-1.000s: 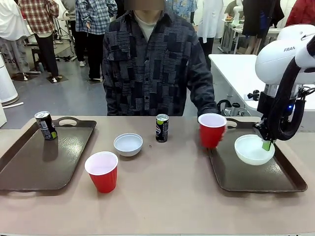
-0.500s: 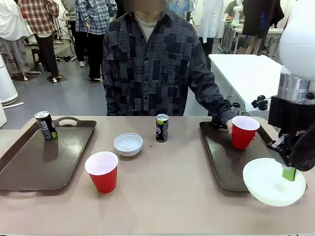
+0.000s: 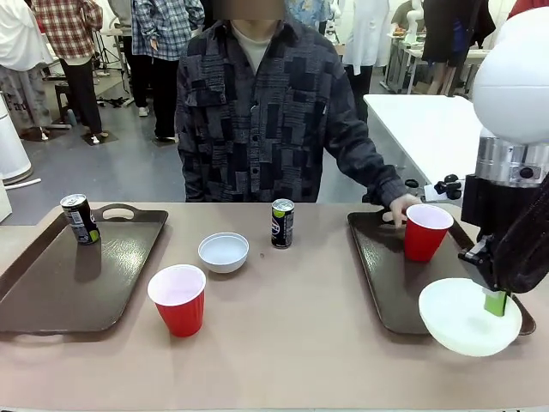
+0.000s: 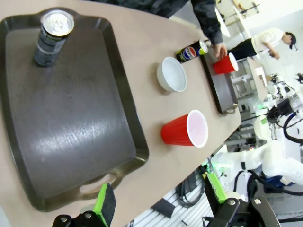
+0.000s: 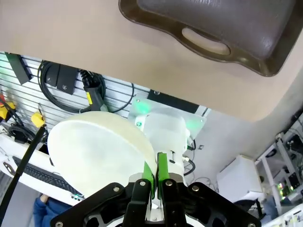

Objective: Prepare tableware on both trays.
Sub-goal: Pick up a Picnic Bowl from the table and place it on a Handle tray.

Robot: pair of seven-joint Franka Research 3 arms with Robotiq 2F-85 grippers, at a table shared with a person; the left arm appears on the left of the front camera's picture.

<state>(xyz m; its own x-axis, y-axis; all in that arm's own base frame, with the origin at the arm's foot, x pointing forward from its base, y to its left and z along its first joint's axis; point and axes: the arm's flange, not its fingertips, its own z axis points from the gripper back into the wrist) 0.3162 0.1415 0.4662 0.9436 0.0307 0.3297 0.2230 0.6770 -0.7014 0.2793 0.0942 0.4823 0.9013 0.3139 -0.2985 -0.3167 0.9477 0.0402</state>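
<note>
Two trays lie on the tan table point(image 3: 292, 343), one at each end. The left tray point(image 3: 51, 292) carries a can point(image 3: 80, 219) upright in its far corner, near the loop handle. The right tray point(image 3: 395, 283) carries a red cup point(image 3: 425, 232) upright at its far end, and the person's hand point(image 3: 401, 206) rests against that cup's side; whether the fingers grip it I cannot tell.

The right gripper point(image 3: 495, 302) is clamped on the rim of the white bowl point(image 3: 463, 319), its green pads pinched tight together on the edge. The bowl hangs tilted short of the near end of the right tray, off the surface. From the right wrist, the bowl point(image 5: 94, 146) sits left of the gripper point(image 5: 157, 172), with the tray's handle end point(image 5: 203, 40) above it.

Between the trays stand three loose things: a second white bowl point(image 3: 223, 251), a second can point(image 3: 282, 223) just beyond and to its right, and a second red cup point(image 3: 178, 299) nearer the robot, just beside the left tray's near right corner. All three are apart from one another.

The left gripper point(image 4: 160, 196) hovers with jaws spread wide and nothing between them, short of the near end of the left tray point(image 4: 71, 118).
</note>
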